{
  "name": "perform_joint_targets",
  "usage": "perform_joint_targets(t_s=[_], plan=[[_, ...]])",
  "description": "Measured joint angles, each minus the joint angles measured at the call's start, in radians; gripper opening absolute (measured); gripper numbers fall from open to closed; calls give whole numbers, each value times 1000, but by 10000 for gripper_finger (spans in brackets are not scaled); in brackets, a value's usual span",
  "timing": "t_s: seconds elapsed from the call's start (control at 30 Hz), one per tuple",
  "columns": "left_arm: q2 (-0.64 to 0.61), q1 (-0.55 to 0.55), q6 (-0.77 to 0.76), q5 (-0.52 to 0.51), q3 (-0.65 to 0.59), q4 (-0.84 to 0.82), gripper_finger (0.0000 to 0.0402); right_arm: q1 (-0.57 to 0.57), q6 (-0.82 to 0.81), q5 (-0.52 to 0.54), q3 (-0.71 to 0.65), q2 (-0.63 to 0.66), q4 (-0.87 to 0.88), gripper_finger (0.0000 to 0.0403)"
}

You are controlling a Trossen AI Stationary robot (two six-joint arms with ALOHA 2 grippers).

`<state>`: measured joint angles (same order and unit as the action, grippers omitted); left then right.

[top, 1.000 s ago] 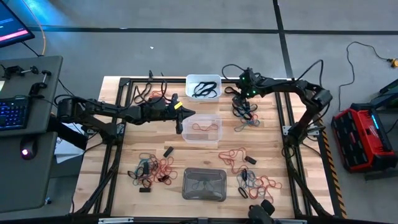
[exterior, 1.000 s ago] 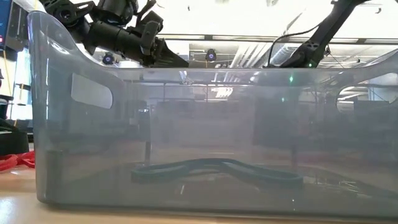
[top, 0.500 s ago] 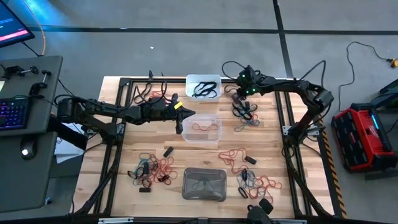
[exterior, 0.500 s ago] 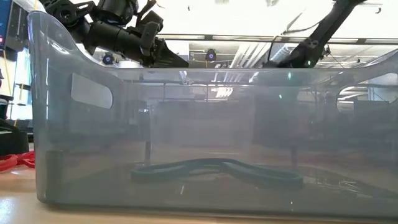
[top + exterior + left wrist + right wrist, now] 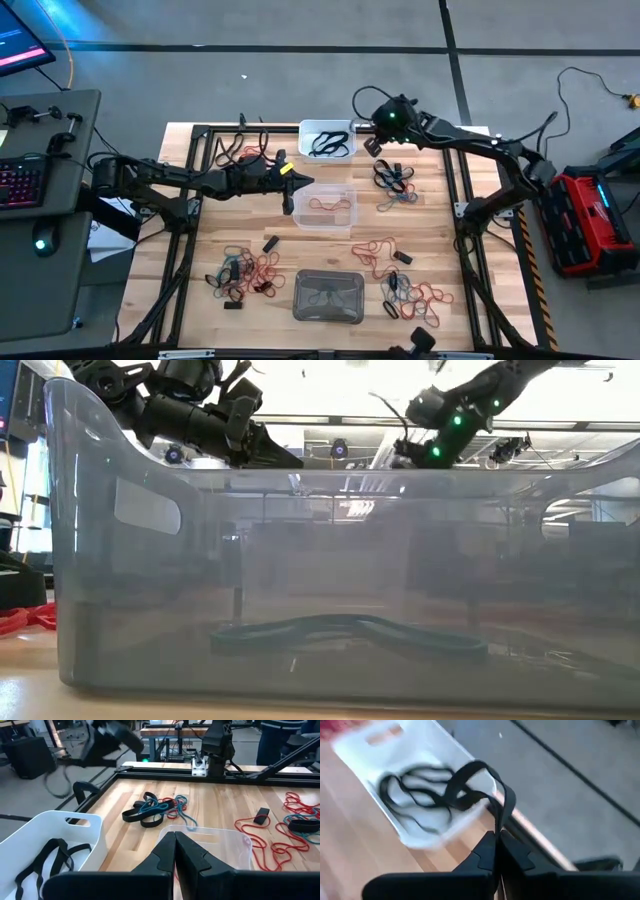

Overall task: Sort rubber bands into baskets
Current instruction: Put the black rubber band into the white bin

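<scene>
Three baskets stand down the table's middle: white [image 5: 328,140] at the far edge with black rubber bands in it, clear [image 5: 325,207] with a red one, grey [image 5: 328,297] nearest, holding a dark teal band [image 5: 340,630]. Loose rubber bands lie in piles at far right [image 5: 393,178], near left [image 5: 245,275] and near right [image 5: 415,298]. My right gripper [image 5: 371,144] hovers just right of the white basket [image 5: 420,770], shut on a black rubber band [image 5: 475,785]. My left gripper [image 5: 175,842] is shut and empty above the clear basket's left rim [image 5: 210,832]. My right gripper pinches one black rubber band between its two fingertips, on a strand of the loop [image 5: 497,822]. The fingers slant downward toward the white basket. The band is lifted clear of the table, its free loop standing out beyond the fingertips.
Red bands [image 5: 380,250] trail across the wood between the clear basket and the near right pile. Small black blocks [image 5: 270,243] lie among the bands. A black metal frame [image 5: 200,130] runs around the tabletop, with cables at its far left corner.
My right gripper has risen from the far right pile of bands and swung toward the white basket, tipping less steeply downward. It has taken a black band up with it, lifted clear of the pile.
</scene>
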<state>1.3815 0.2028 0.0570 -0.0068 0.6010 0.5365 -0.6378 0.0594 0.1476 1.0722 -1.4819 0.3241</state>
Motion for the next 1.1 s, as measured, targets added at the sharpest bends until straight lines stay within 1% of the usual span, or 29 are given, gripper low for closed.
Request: perform_joint_targets(t_s=[0.13,0.27,0.4,0.53,0.7,0.87,1.1], plan=[[0,0,0,0,0,1,0,49,32,0,61,-31,-29,1],[0,0,-8,0,0,8,0,80,64,-35,130,-98,-59,1],[0,0,-19,5,0,8,0,88,105,-82,222,-205,-52,1],[0,1,-20,25,0,8,0,87,139,-140,324,-325,-6,0],[0,1,-22,25,0,7,0,81,163,-155,440,-455,55,0],[0,1,-21,25,0,7,0,81,183,-157,501,-539,108,0],[0,1,-22,25,0,6,0,68,188,-162,503,-577,142,6]])
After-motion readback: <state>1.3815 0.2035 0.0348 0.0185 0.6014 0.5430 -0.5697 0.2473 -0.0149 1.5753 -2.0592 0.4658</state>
